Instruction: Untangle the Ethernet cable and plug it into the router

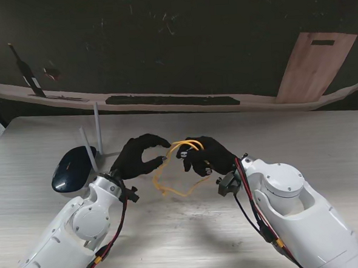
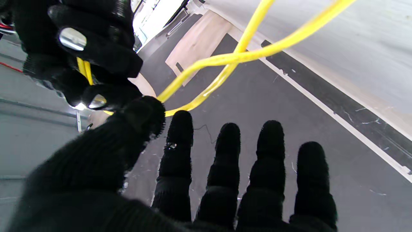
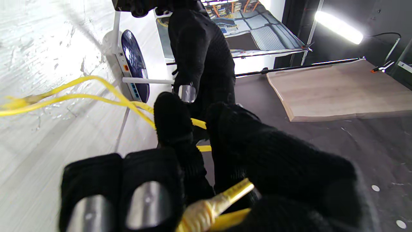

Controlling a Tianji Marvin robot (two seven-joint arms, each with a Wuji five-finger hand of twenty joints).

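A pale, wood-grained counter (image 1: 192, 242) fills the foreground, with dark floor and a leaning wooden board (image 1: 314, 65) beyond its far edge. Mid-counter, the right robot hand (image 1: 208, 156) is clamped on the yellow Ethernet cable (image 1: 170, 186). The left robot hand (image 1: 138, 156) has fingers apart, touching the cable. The router (image 1: 74, 167) sits left.

No text, label, brand, number or sign can be read anywhere: the router (image 1: 73, 168) shows only a plain dark glossy shell, and the yellow cable (image 1: 172, 171) and the table (image 1: 325, 131) carry no legible marking.
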